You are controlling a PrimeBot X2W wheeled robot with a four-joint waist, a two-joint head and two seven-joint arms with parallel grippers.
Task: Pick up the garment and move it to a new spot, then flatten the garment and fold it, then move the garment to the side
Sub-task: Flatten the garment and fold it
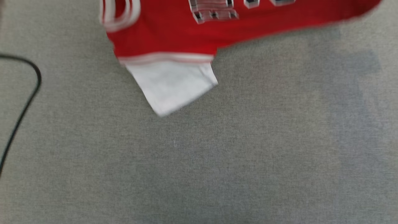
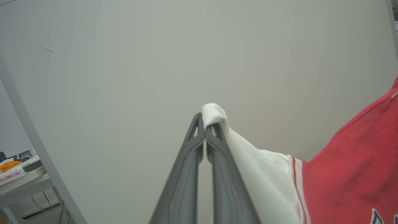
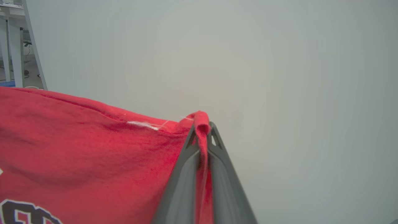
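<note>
So the garment [image 1: 174, 37] hangs slung between both arms, long axis side to side: left gripper [image 2: 205, 124] pinching the white sleeve [image 2: 258, 168], right gripper [image 3: 202, 127] clamped on a red edge [image 3: 201, 119]. Loads of bare grey surface [image 1: 217, 161] underneath for laying it down, I'd just steer clear of the black cable [image 1: 28, 93] off to the left.

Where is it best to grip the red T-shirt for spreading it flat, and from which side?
Grip the red jersey T-shirt with white sleeves at two far-apart outer edges, each from outside. The left gripper is shut on a white sleeve end, the right gripper on a fold of red edge: thin folds fit the narrow fingers, and the cloth should spread between.
</note>
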